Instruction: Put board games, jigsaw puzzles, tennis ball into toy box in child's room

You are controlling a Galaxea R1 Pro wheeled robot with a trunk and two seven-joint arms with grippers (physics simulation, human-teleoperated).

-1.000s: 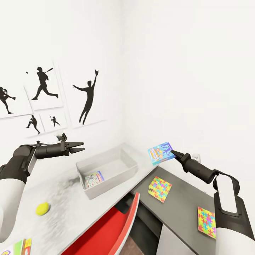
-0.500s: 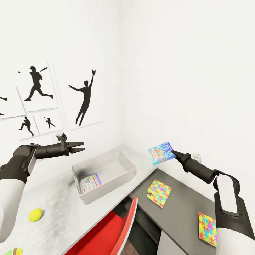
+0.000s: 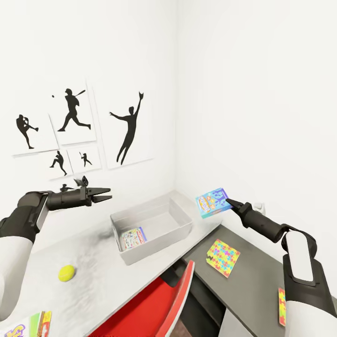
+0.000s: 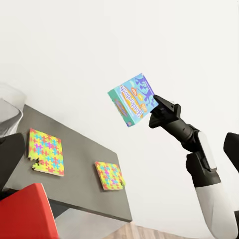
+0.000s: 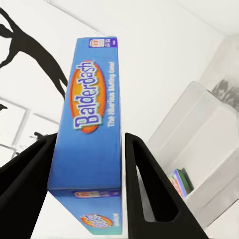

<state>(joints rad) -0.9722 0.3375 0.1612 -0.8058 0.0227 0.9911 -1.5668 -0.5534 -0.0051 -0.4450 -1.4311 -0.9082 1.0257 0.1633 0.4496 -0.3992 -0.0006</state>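
— So, what's at the far left on your feed?

— At the bottom corner of the white surface (image 3: 89, 285) I see the edge of a yellow-red-green board game (image 3: 29, 324). Just past it sits the tennis ball (image 3: 67, 273). Above that, my left end effector (image 3: 104, 194) hangs in the air with its fingers parted and nothing between them.

— And the toy box?

— The toy box (image 3: 152, 228) stands on the surface near the wall corner, with a white board game (image 3: 133, 238) lying flat inside it. A red chair (image 3: 154, 306) is tucked in below.

— What's on the right?

— My right end effector (image 3: 229, 202) is clamped on the teal-blue board game (image 3: 213, 202), held up in the air beside the toy box, above the surface. On the lower dark-grey section lie two jigsaw puzzles: one (image 3: 223, 257) near the toy box, the other (image 3: 282, 306) partly hidden behind my right arm.
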